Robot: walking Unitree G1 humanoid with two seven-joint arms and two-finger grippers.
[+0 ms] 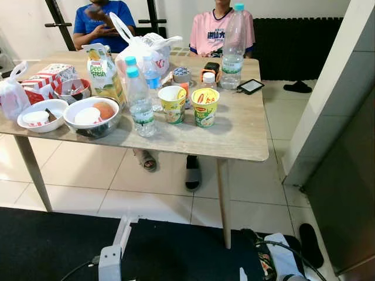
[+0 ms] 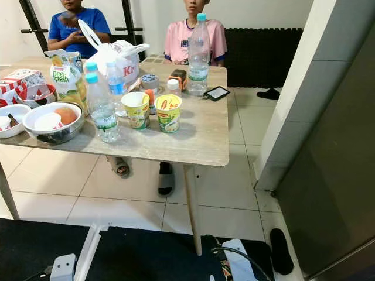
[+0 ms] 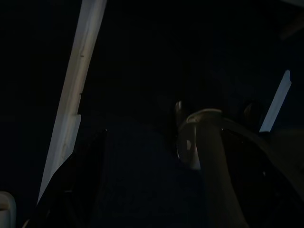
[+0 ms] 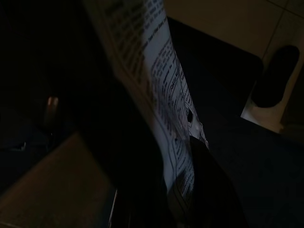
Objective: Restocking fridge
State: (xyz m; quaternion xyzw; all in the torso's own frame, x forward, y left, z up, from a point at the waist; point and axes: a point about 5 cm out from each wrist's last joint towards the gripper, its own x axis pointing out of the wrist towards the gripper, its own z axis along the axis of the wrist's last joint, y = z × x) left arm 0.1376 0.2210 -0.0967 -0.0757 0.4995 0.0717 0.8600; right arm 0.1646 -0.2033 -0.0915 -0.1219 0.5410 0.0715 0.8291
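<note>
1. Two clear plastic water bottles (image 1: 140, 102) with blue caps stand upright near the wooden table's (image 1: 246, 134) front edge, long axes vertical, beside a tall juice carton (image 1: 104, 71).
2. Two round yellow noodle cups (image 1: 205, 107) sit just right of them, with a shiny metal bowl (image 1: 92, 117) to their left.
3. Right gripper (image 4: 190, 171) grips a printed packet (image 4: 156, 90), its length along the fingers.
4. Left gripper (image 3: 204, 142) hangs in the dark; I cannot tell its grip.

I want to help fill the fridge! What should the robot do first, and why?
Probably step closer to the table. The water bottle and noodle cups stand near the table's front edge, and both arms hang low, too far away to reach them.
</note>
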